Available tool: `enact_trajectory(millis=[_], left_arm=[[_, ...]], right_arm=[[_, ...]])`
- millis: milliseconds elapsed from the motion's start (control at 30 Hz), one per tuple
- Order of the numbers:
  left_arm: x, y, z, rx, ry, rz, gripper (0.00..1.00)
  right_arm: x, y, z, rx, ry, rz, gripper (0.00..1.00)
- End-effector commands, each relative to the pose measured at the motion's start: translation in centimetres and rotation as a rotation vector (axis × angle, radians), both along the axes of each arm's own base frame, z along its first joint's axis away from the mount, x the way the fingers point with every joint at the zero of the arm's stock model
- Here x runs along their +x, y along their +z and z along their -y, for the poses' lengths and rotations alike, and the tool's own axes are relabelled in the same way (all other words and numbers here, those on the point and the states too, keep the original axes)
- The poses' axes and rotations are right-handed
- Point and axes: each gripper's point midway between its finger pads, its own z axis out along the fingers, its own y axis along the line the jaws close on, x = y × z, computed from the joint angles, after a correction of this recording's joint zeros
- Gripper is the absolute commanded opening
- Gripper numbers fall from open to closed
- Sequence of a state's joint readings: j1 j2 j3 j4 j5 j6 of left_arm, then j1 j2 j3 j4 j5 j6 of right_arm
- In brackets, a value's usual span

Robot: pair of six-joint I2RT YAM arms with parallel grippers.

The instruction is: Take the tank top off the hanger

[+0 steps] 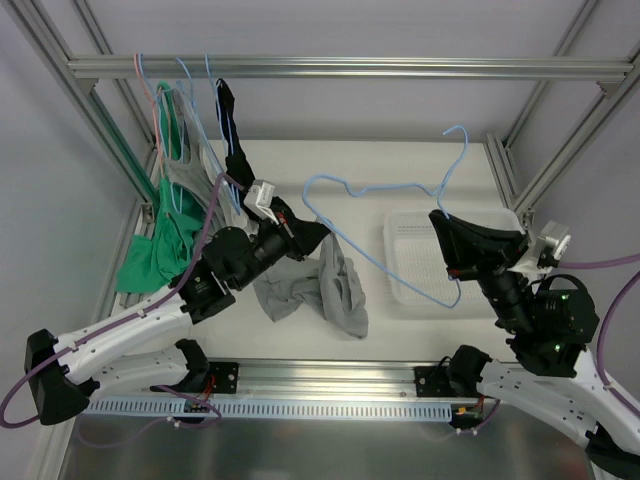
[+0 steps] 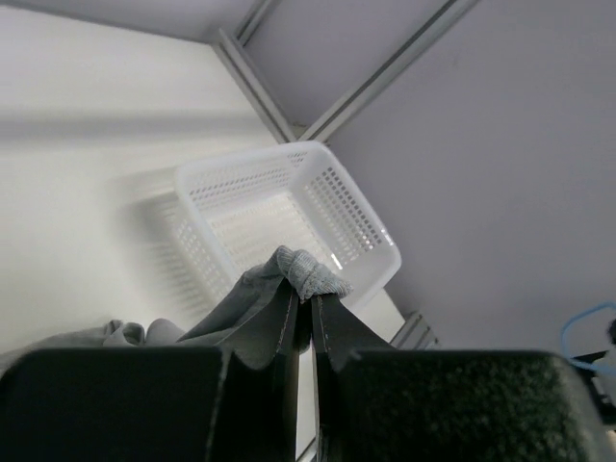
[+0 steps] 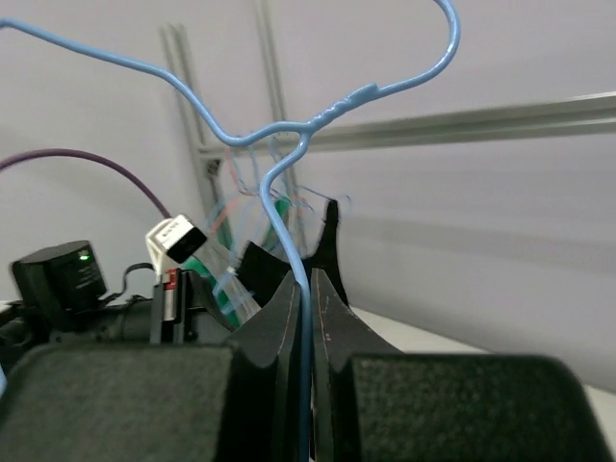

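Trouble could have come from the blue hanger (image 3: 351, 97), which the right fingers (image 3: 337, 332) squeezed tight above the white basket (image 1: 395, 250). Its low wire ran close to the gray tank top (image 1: 320, 290), heaped on the tabletop (image 1: 380, 160) left of the basket and pinched by the left fingers (image 2: 269, 375). A swing away from the basket might hook the cloth again.

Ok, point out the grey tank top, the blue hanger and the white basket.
grey tank top (image 1: 335, 290), top external view, bunched middle fabric.
blue hanger (image 3: 354, 97), right wrist view, twisted neck.
white basket (image 2: 354, 219), left wrist view, perforated right wall.
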State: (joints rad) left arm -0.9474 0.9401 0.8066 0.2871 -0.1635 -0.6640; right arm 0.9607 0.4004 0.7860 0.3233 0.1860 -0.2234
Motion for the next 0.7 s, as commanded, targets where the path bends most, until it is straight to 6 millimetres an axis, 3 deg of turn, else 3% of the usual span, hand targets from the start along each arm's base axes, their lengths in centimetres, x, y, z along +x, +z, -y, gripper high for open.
enact_trajectory(millis=[0,67,133,167,200,267,300,333,367,433,467,500,567,600,667], left_arm=[[0.5,-3.2,0.2,0.072,0.012,-0.030,0.00],[0.1,-5.3,0.3,0.122,-0.011,-0.038,0.00],[-1.1,-9.7,0.3,0.195,-0.050,-0.086,0.00],[-1.8,-12.6,-0.1,0.235,-0.061,-0.121,0.00],[-2.7,-13.9,0.2,0.248,-0.089,-0.141,0.12],[-3.8,-16.9,-0.2,0.293,-0.111,-0.188,0.52],[-4.2,-17.6,-0.3,0.303,-0.122,-0.205,0.68],[-4.8,-18.0,-0.4,0.317,-0.132,-0.219,0.98],[-4.9,-17.7,-0.7,0.318,-0.124,-0.222,0.99],[-5.2,-18.8,-2.4,0.395,-0.075,-0.264,0.99],[-5.2,-17.9,-3.1,0.389,-0.059,-0.252,0.99],[-5.6,-18.8,-4.3,0.449,-0.049,-0.277,0.99],[-5.7,-17.6,-5.2,0.471,-0.038,-0.258,0.99],[-6.3,-18.3,-6.1,0.526,-0.044,-0.282,0.99],[-7.0,-16.9,-5.8,0.543,-0.102,-0.268,0.99]], right_arm=[[2.6,0.8,1.4,-0.067,-0.169,-0.076,0.00],[4.6,-0.3,1.5,-0.195,-0.280,-0.146,0.00],[6.5,-2.9,2.9,-0.319,-0.425,-0.250,0.00],[6.7,-2.6,3.4,-0.326,-0.455,-0.272,0.00],[7.2,-3.4,3.6,-0.356,-0.489,-0.302,0.00],[7.6,-4.2,4.1,-0.397,-0.534,-0.329,0.00],[8.0,-4.8,4.1,-0.437,-0.561,-0.337,0.00],[8.3,-5.2,4.1,-0.488,-0.583,-0.324,0.00],[8.6,-5.5,4.1,-0.519,-0.602,-0.321,0.00],[9.4,-6.2,3.6,-0.603,-0.635,-0.314,0.00],[9.6,-6.1,3.4,-0.614,-0.644,-0.313,0.00],[9.7,-5.7,3.6,-0.617,-0.661,-0.314,0.00],[10.3,-5.5,3.2,-0.660,-0.682,-0.300,0.00],[10.5,-5.2,3.3,-0.670,-0.698,-0.293,0.00],[11.1,-4.8,2.7,-0.732,-0.715,-0.241,0.00]])
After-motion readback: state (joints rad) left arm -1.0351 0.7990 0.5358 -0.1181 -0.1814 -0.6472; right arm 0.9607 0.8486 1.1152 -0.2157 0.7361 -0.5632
